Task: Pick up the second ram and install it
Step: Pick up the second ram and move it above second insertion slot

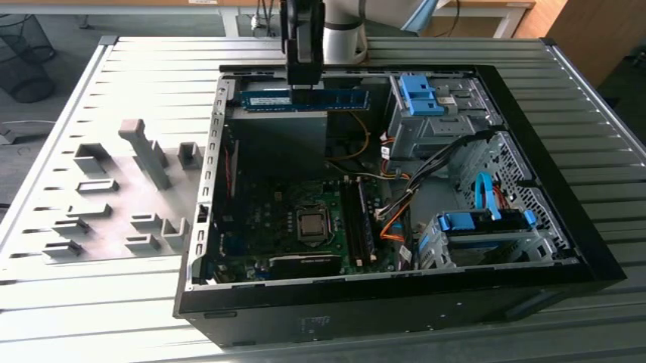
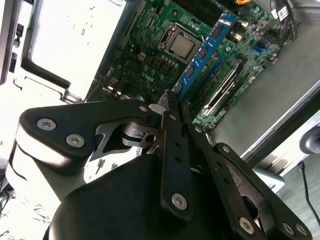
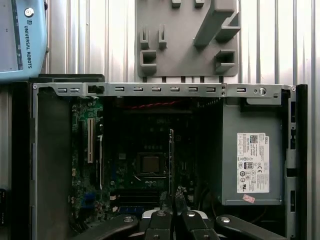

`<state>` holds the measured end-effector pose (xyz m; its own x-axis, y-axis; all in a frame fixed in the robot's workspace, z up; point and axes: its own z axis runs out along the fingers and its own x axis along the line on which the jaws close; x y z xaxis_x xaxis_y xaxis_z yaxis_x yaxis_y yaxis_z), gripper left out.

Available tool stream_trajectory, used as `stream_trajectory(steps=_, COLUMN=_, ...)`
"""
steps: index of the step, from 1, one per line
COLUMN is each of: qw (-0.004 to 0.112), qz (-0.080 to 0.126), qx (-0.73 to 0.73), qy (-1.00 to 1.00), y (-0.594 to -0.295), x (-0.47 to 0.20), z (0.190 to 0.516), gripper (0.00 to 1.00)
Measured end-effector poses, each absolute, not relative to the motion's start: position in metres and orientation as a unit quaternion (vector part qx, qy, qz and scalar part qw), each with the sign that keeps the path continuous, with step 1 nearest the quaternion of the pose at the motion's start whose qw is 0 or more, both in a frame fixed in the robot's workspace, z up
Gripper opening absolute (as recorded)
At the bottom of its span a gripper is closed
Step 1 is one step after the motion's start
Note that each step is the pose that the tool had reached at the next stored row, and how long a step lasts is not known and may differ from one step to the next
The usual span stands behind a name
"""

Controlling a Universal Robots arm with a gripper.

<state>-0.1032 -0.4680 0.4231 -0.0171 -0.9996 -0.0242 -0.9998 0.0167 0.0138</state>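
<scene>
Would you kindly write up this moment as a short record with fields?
grasp: gripper shut on the second ram
ram pose: level, held above the open computer case, in no slot
inside case: motherboard, power supply
beside case: grey holder plate, on the exterior view's left

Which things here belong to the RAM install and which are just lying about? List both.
Job: long flat blue circuit-board stick, the second ram, held in the black gripper; green motherboard.
Lying about: grey plastic holder blocks; blue plastic drive bracket; grey metal power supply.
</scene>
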Motion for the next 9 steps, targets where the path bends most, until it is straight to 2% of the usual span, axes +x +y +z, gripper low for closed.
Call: stream_trajectory(steps=9, qw=0.004, qz=0.013, qx=-0.701, qy=0.713, y=-0.468, x=-0.086, z=0.423, gripper=0.14)
